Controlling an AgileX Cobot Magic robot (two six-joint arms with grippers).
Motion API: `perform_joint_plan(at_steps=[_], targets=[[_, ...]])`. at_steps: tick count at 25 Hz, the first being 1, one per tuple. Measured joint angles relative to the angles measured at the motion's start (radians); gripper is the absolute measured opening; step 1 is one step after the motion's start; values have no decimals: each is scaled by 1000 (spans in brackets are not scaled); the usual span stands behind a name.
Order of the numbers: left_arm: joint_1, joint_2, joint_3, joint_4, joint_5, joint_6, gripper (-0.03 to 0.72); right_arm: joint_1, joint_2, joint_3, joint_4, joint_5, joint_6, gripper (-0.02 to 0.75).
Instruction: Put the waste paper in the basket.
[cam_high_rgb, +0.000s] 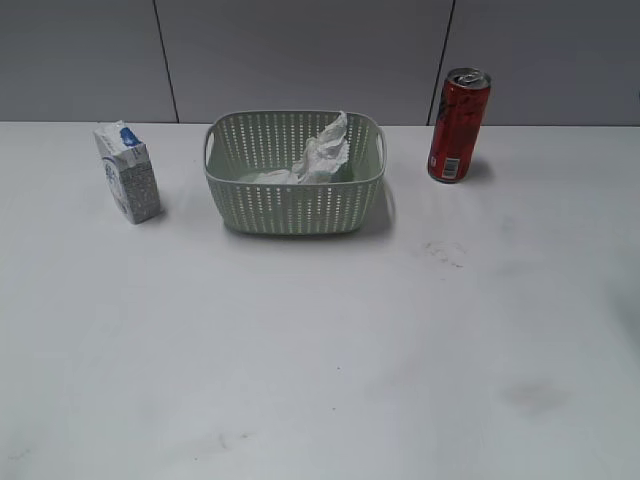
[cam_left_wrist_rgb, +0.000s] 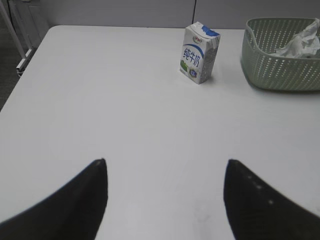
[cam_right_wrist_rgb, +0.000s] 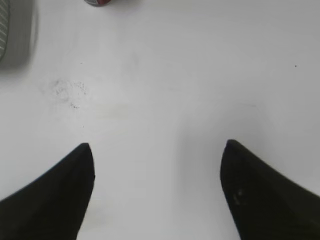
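Note:
The pale green basket (cam_high_rgb: 296, 205) stands at the back middle of the white table. Crumpled white waste paper (cam_high_rgb: 322, 155) lies inside it, one wad sticking up above the rim. The basket (cam_left_wrist_rgb: 280, 70) and the paper (cam_left_wrist_rgb: 301, 44) also show at the top right of the left wrist view. A sliver of the basket (cam_right_wrist_rgb: 4, 30) shows at the top left of the right wrist view. My left gripper (cam_left_wrist_rgb: 166, 165) is open and empty over bare table. My right gripper (cam_right_wrist_rgb: 157, 146) is open and empty over bare table. Neither gripper shows in the exterior view.
A white-and-blue carton (cam_high_rgb: 128, 172) stands upright left of the basket, also in the left wrist view (cam_left_wrist_rgb: 199, 52). A red drink can (cam_high_rgb: 458, 125) stands right of the basket; its base (cam_right_wrist_rgb: 97, 2) shows at the top of the right wrist view. The table's left edge (cam_left_wrist_rgb: 25, 75) shows.

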Motion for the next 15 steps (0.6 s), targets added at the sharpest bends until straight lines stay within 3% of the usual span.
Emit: perform_joint_plan(at_steps=[8,15], targets=[[0,0,0,0,0,0,552,0,-365,480,3,-156,-3,593],[0,0,0,0,0,0,552,0,-646,768,21,-176,-4,593]])
